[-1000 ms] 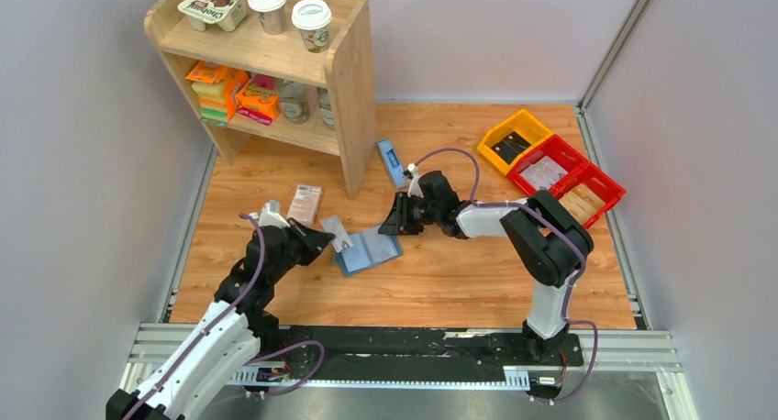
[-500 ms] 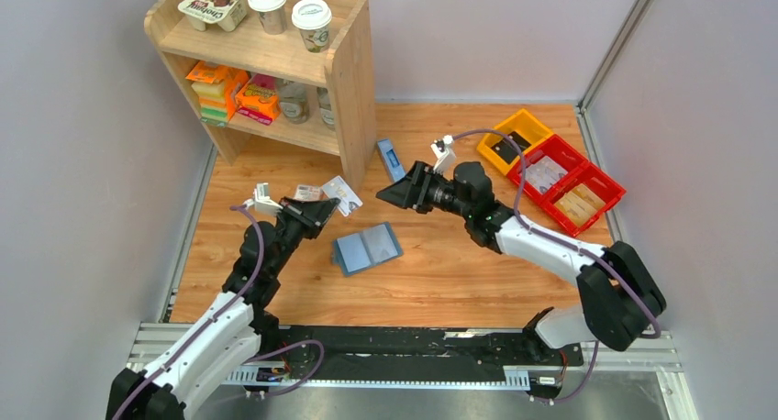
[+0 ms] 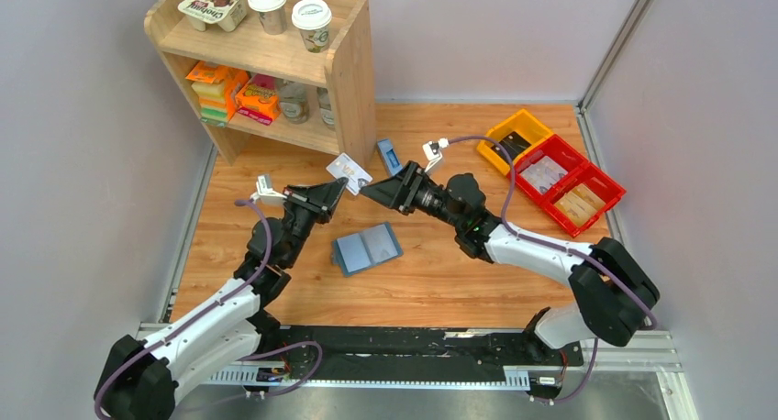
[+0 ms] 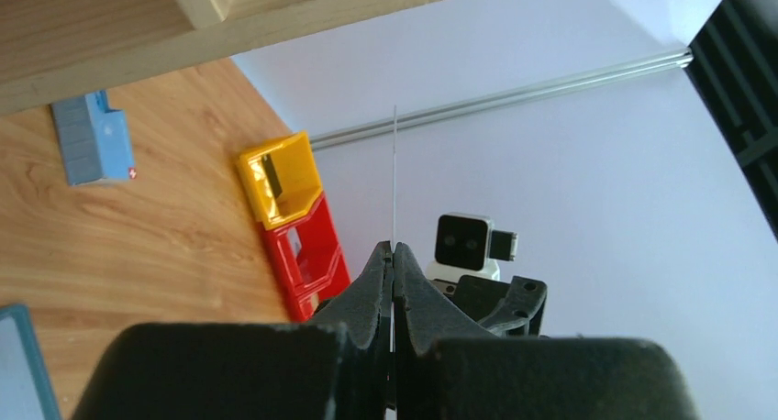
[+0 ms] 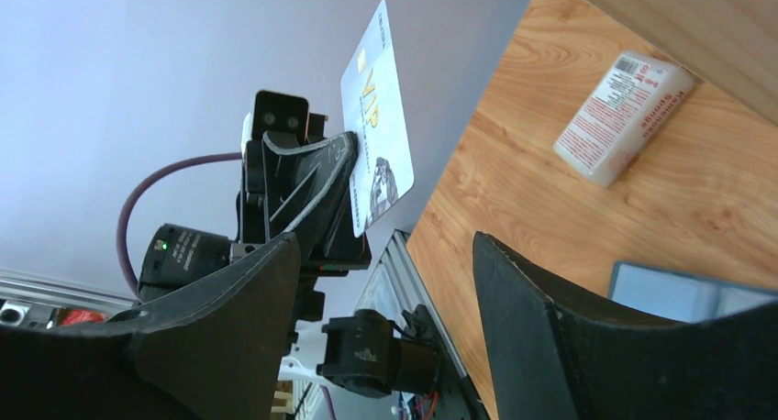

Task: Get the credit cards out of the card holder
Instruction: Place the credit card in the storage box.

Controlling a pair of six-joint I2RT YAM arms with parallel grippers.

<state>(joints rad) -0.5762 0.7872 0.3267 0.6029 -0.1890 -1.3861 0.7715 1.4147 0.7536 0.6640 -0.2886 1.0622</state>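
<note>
The card holder [image 3: 367, 248] lies opened flat on the desk [image 3: 440, 282], its pale blue inner panels facing up, nearer than the foot of the wooden shelf [image 3: 353, 71] and roughly midway between the two arms. A corner of it also shows at the lower right of the right wrist view [image 5: 688, 292]. Above and beyond it, well clear of the holder, a white card [image 3: 350, 171] is held up in the air. The left end effector [image 3: 338, 187] is clenched on the card's lower edge; in its own wrist view the fingers [image 4: 378, 282] meet on the card [image 4: 394, 182], seen edge-on as a thin line. The right end effector [image 3: 367, 191] points at the card from the right with its fingers spread wide and nothing between them, and its camera sees the card's printed face [image 5: 378, 117]. On the desk beyond the card lies a narrow blue-and-white box [image 3: 390, 156], just right of the shelf. A white pack with red print [image 5: 624, 117] lies by the shelf's foot. At the far right sit a yellow bin [image 3: 516, 138] and red bins [image 3: 569, 182]
</note>
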